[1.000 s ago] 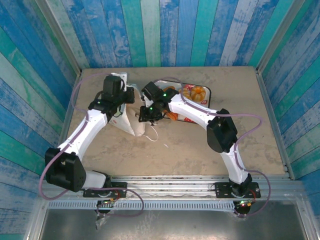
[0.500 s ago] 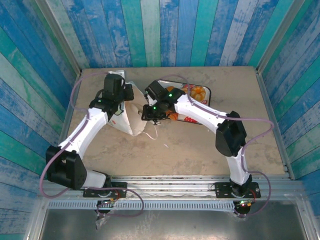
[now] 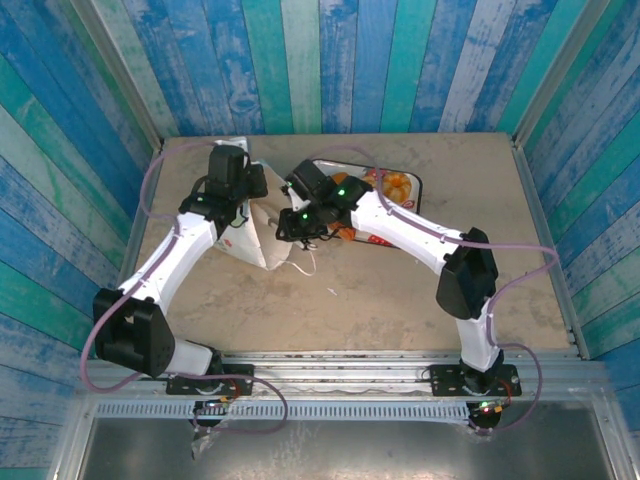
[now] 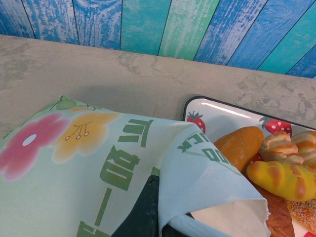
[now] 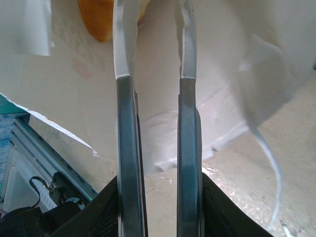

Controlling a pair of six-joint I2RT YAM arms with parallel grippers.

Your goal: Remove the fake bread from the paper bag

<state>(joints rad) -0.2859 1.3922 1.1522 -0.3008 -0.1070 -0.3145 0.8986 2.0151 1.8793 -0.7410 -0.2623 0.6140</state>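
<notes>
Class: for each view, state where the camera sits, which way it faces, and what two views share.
Top external: above and behind the bases, looking down on the table; left arm, right arm and paper bag show.
Left wrist: low, facing the back wall; its finger pinches the bag, tray of fake bread beyond.
Right wrist: looks along its parted fingers into the bag.
Shared: top and left wrist both show bag and tray.

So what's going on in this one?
The left claw is pinched shut on the edge of the paper bag. The right claw is inside the bag's mouth, jaws apart with nothing between them, close to an orange roll of fake bread still in there. Several other pieces already lie on the strawberry tray.
</notes>
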